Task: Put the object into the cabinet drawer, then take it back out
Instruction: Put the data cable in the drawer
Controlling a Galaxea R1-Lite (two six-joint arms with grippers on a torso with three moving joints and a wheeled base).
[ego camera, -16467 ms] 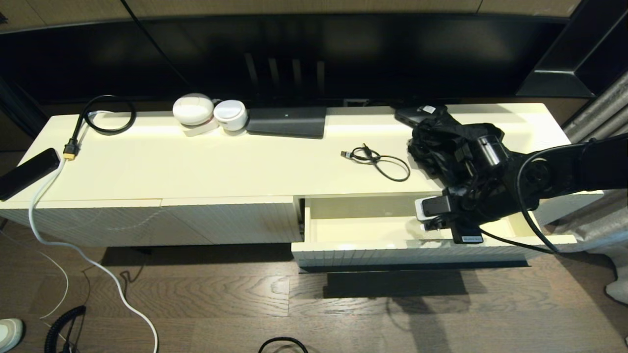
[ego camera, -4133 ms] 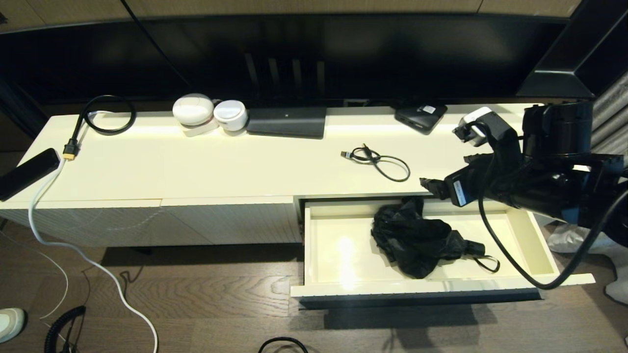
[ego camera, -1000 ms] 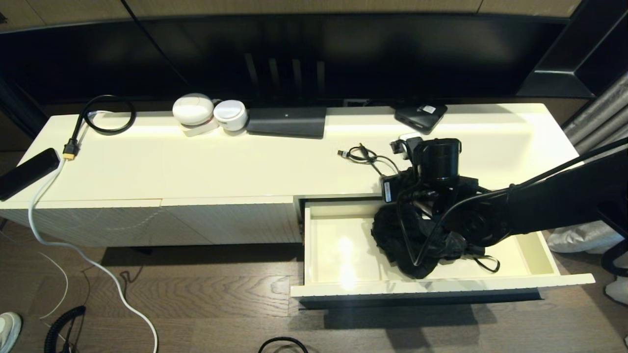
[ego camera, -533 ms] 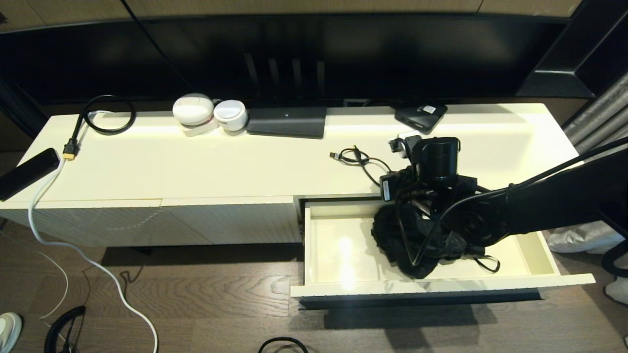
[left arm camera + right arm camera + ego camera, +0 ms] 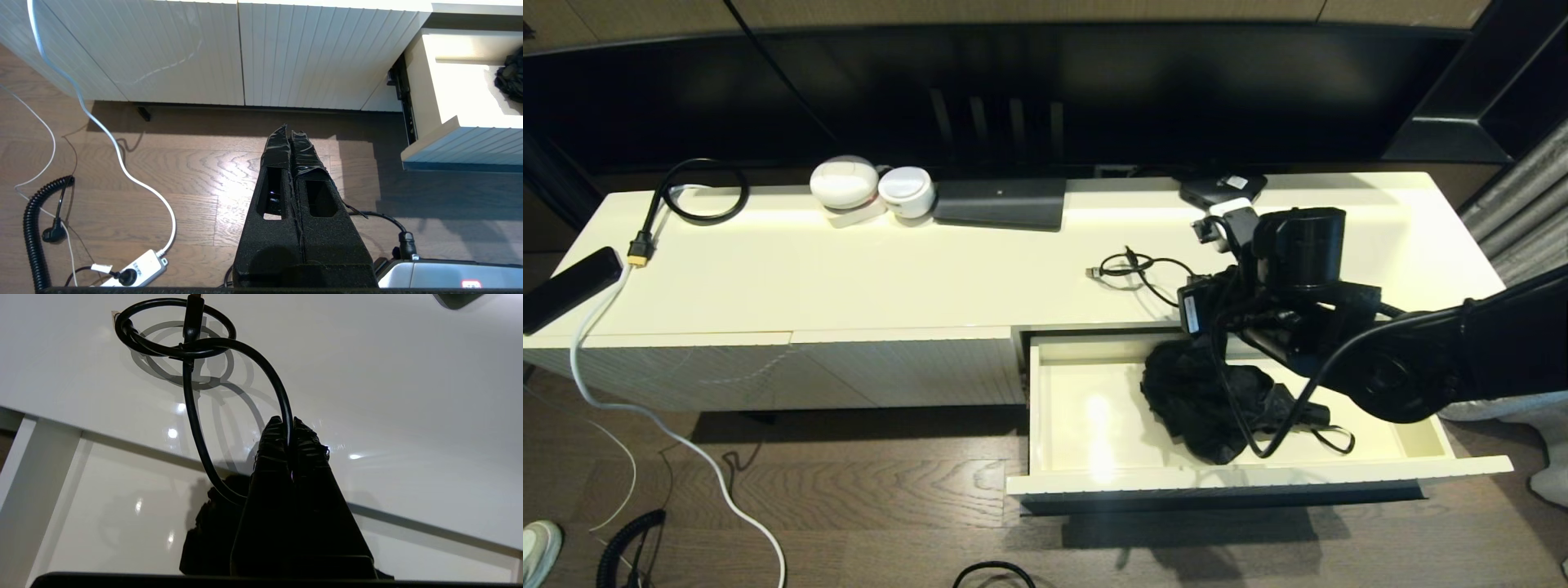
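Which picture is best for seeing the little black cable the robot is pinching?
The right wrist view: the black cable fills it, with its loop on the cabinet top and a strand clamped in the right gripper. The head view shows it small, partly hidden by the arm. The left wrist view shows none of it.

Head: cabinet top (image 5: pixel 849 269) viewed downward, far.
Wrists: close behind fingers.
Shared: cabinet drawer (image 5: pixel 1086 408) (image 5: pixel 461 122).

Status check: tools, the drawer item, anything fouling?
Right tool shut on black cable above cabinet top. Black umbrella lying in open cabinet drawer. Left tool shut, parked over floor.
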